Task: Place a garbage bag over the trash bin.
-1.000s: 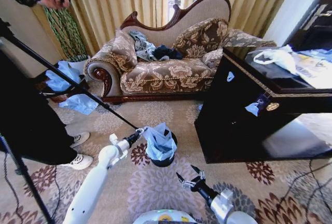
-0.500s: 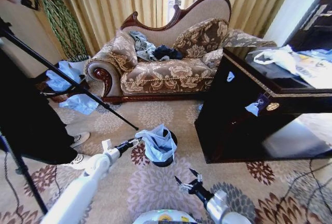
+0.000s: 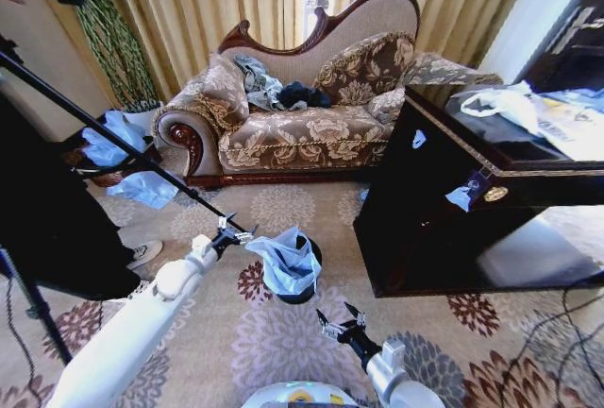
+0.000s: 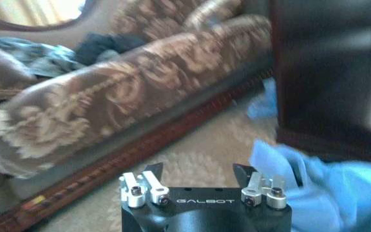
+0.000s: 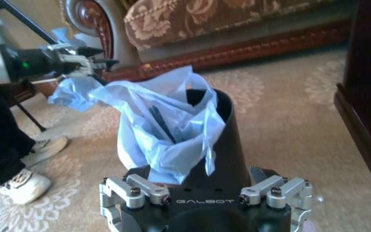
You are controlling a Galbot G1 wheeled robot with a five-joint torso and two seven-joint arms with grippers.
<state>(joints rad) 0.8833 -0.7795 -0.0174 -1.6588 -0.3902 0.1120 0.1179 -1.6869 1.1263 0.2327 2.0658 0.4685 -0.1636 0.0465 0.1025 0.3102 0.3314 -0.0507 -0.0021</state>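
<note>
The garbage bag [image 3: 286, 262] is lying crumpled over the trash bin [image 3: 304, 287] on the carpet. The left hand [image 3: 235, 234], fingers apart, is touching its left edge. The right hand [image 3: 341, 319] is hovering nearer, fingers apart.

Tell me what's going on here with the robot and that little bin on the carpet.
The robot is lining a small black cylindrical trash bin with a thin pale blue plastic garbage bag. The bag sits bunched in the bin's mouth and hangs over part of the rim. The left gripper is open beside the bag's edge. The right gripper hovers open in front of the bin.
</note>
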